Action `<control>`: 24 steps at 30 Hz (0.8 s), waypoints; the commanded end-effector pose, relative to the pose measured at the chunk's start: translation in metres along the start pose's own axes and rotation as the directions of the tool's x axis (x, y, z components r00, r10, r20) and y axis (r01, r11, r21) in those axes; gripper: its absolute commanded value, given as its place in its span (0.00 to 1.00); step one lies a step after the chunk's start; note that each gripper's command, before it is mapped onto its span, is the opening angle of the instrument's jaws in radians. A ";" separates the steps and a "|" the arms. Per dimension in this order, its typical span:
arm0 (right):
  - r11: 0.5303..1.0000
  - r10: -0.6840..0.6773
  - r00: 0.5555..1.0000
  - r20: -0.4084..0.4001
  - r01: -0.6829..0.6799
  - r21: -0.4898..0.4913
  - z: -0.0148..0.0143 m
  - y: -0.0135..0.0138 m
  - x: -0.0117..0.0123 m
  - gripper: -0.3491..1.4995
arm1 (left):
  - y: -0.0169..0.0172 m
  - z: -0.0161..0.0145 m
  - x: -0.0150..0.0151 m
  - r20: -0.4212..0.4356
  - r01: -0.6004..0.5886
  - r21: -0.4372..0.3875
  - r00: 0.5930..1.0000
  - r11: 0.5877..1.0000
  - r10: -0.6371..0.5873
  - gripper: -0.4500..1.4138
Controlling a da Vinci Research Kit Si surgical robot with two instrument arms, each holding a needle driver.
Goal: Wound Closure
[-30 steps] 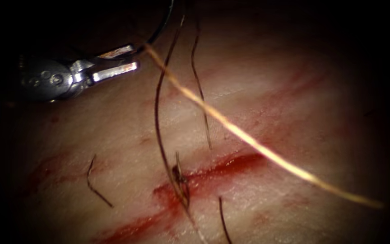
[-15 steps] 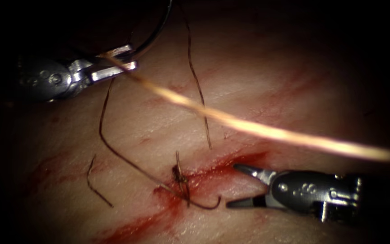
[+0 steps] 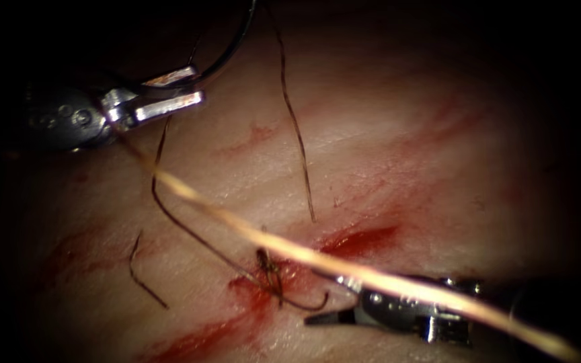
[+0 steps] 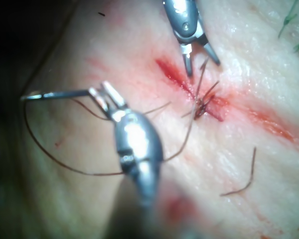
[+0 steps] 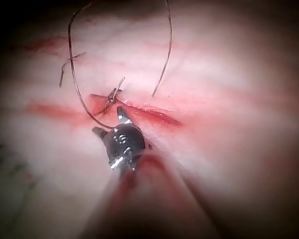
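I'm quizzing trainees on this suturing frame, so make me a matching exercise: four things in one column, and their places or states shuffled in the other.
Things:
1. left end effector
2. right end effector
3. knot
4. cut thread end

States:
A. open, holding nothing, just right of the knot
B. sits on the cut, in red fluid
C. shut on the needle near one end, needle out of the tissue
D. lies loose on the tissue, left of the knot

Pairs: 1-C, 2-A, 3-B, 4-D
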 end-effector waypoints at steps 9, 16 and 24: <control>0.998 -0.059 0.998 -0.017 0.059 -0.002 0.0017 -0.0008 0.0002 0.88 | 0.0003 0.0005 -0.0005 0.000 0.000 0.000 1.000 1.000 0.000 0.00; 0.998 -0.060 0.998 -0.029 0.060 0.018 0.0010 -0.0006 0.0000 0.00 | 0.0003 0.0004 -0.0005 -0.001 0.001 -0.001 1.000 1.000 -0.001 0.00; 0.998 -0.056 0.998 0.021 0.056 0.025 -0.0005 -0.0011 -0.0002 0.00 | 0.0003 0.0005 -0.0005 -0.001 0.001 -0.001 1.000 1.000 -0.001 0.00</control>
